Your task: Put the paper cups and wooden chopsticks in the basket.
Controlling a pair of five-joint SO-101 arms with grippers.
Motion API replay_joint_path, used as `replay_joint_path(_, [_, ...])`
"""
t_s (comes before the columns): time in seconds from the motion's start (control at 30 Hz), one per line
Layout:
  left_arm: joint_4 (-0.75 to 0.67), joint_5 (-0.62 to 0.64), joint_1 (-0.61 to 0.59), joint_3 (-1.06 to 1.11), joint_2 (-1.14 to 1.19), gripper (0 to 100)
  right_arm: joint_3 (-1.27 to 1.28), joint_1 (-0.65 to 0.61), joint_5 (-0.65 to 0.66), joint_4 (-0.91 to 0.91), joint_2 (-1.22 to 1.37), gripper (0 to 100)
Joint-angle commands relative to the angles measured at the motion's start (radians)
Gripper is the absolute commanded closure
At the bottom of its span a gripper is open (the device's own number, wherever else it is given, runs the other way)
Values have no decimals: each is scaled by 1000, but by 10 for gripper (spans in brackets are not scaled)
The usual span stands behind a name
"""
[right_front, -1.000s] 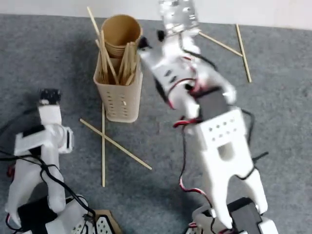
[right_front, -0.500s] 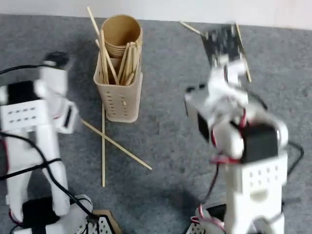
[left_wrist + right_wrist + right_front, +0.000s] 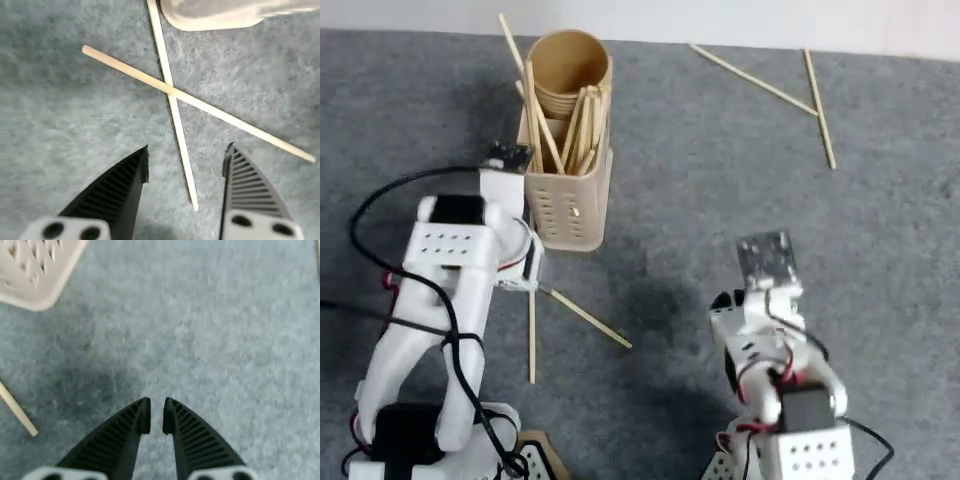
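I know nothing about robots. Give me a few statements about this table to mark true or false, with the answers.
1. The paper cups sit in the basket. True.
2. Every chopstick is in the basket. False: two crossed chopsticks and two more chopsticks lie on the table.
3. The left gripper is open above the crossed chopsticks. True.
4. The right gripper holds a chopstick. False: it is empty.

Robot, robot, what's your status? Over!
Left end effector open above two crossed wooden chopsticks. Right end effector shut, empty. Beige perforated plastic basket close by, not blocking.
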Motion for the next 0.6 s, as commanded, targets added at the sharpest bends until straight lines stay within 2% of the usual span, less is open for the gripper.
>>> replay_joint_path(0.0, [-95,25,22,62,-1,737,70,15,15,-18,-116,943])
replay_joint_path(0.3, [-394,25,31,303,-1,737,189,13,41,-25,-229,943])
replay_joint_path(0.47, [-422,25,96,364,1,738,191,13,41,-24,-245,943])
replay_joint_path(0.57, [-416,25,94,357,-1,738,191,13,41,-22,-246,943])
